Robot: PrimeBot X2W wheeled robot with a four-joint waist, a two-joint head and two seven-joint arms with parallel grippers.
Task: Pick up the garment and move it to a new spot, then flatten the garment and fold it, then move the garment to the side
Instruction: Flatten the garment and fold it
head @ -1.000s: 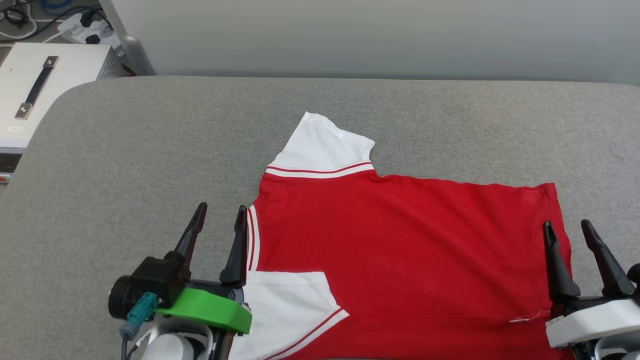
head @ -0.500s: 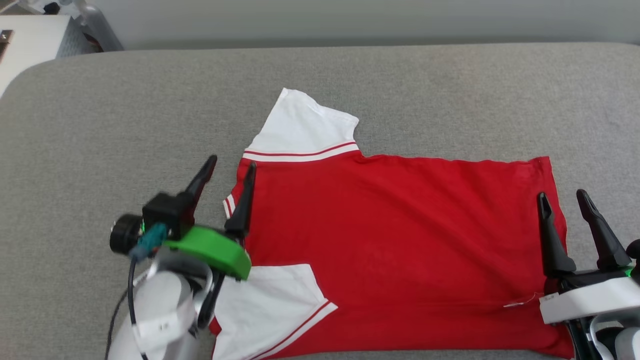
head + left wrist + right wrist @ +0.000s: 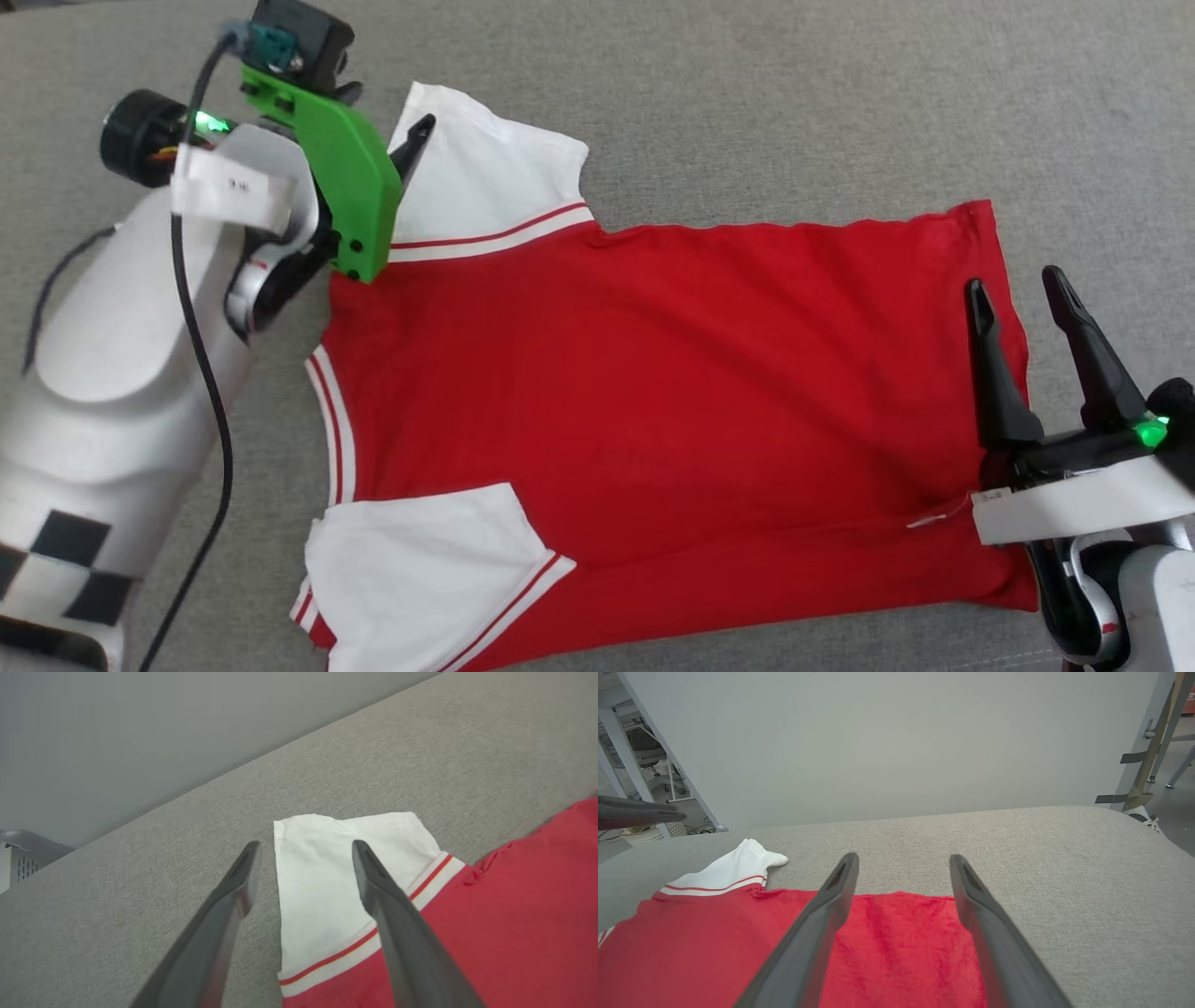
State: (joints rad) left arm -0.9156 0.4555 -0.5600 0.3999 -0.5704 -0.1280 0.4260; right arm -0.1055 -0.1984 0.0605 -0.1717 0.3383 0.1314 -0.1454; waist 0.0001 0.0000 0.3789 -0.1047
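The garment lies flat on the grey padded table, plain red side up, collar to the left and hem to the right. One white sleeve points away from me and the other lies near the front edge. My left gripper is open, reaching over the far sleeve; in the left wrist view the left gripper straddles the left edge of the sleeve. My right gripper is open at the hem's right edge, and the right wrist view shows the right gripper over the red cloth.
My pale left forearm with its black cable stretches over the table's left part. A grey wall stands behind the table. A white vented box sits beyond the far left edge, and a metal stand stands off to the right.
The head camera has tilted down. My left arm has reached forward from beside the collar to the far sleeve. The right gripper stays by the hem. Both stay open.
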